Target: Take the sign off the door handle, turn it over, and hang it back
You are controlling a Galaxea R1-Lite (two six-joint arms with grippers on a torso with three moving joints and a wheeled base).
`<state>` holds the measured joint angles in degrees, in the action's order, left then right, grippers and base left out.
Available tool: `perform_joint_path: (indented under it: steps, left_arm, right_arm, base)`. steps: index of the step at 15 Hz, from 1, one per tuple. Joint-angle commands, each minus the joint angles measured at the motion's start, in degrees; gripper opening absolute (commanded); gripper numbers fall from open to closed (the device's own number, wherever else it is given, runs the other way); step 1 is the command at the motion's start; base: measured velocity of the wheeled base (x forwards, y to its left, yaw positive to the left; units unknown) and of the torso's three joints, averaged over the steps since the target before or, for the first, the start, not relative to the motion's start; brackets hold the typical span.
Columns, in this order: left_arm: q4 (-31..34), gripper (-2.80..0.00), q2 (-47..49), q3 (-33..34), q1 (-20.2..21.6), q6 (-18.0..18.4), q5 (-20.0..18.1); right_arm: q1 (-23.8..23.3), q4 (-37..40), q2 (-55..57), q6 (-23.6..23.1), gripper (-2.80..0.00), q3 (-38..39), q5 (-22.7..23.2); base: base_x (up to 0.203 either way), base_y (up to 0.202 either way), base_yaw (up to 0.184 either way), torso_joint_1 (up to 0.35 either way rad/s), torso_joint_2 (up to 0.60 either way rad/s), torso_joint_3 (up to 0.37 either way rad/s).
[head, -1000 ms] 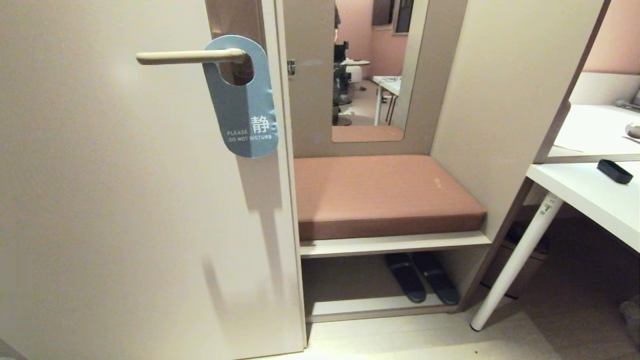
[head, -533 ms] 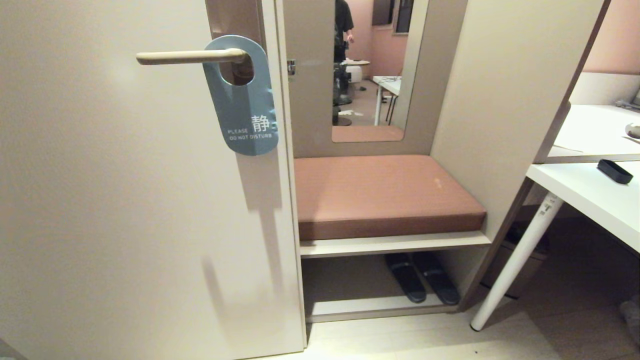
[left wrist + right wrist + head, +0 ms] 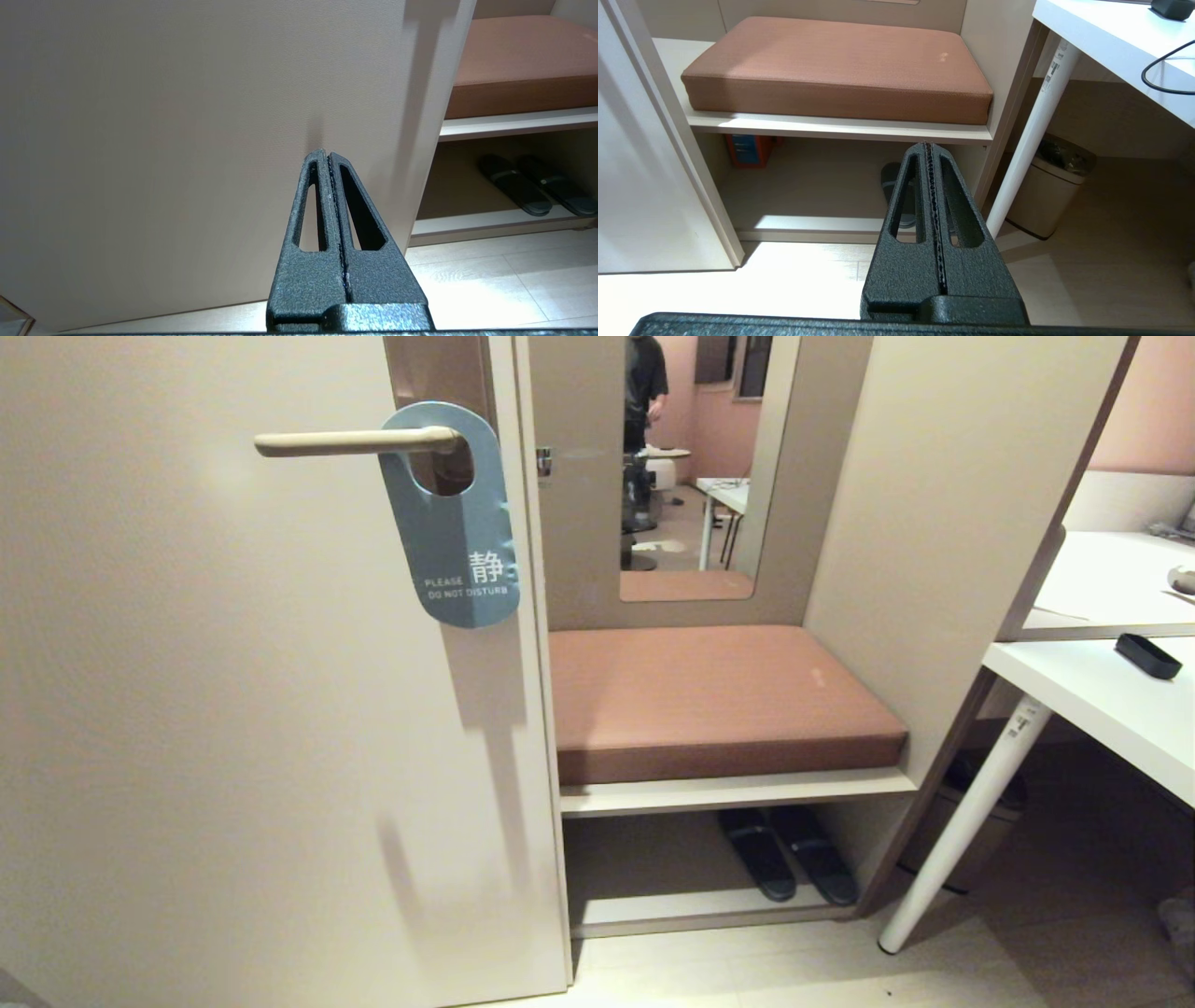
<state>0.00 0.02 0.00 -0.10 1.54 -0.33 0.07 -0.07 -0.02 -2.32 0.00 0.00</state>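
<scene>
The sign [image 3: 455,537] hangs blue side out, reading "PLEASE DO NOT DISTURB", from the door handle [image 3: 350,441], a cream lever on the pale door at the upper left of the head view. The lever passes through the sign's round hole. Neither arm shows in the head view. My left gripper [image 3: 327,156] is shut and empty, low down, facing the plain lower part of the door [image 3: 187,116]. Low as well, my right gripper [image 3: 928,145] is shut and empty, pointing at the shelf under the bench. The sign and handle are out of both wrist views.
Right of the door is a bench with a brown cushion [image 3: 709,695], dark slippers [image 3: 789,854] beneath it and a mirror [image 3: 695,467] above, reflecting a person. A white desk [image 3: 1102,700] with a slanted leg [image 3: 962,821] stands at the right, a bin [image 3: 1045,191] under it.
The person in the mirror has shifted a little. The sign sways very slightly on the handle. Neither arm has moved.
</scene>
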Motion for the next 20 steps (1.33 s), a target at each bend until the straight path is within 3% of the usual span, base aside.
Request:
perform_joint_path:
  steps: [1, 20]
  left_arm:
    - [0.00, -2.80, -0.02, 0.00, 0.01, 0.05, -0.02]
    - [0.00, -2.80, -0.02, 0.00, 0.01, 0.05, -0.02]
  right_arm:
    - [0.01, -0.01, 0.02, -0.04, -2.80, 0.00, 0.00]
    - [0.01, -0.01, 0.02, -0.08, -2.80, 0.00, -0.09]
  base:
    - [0.000, 0.000, 0.000, 0.000, 0.00, 0.000]
    - [0.000, 0.000, 0.000, 0.000, 0.00, 0.000]
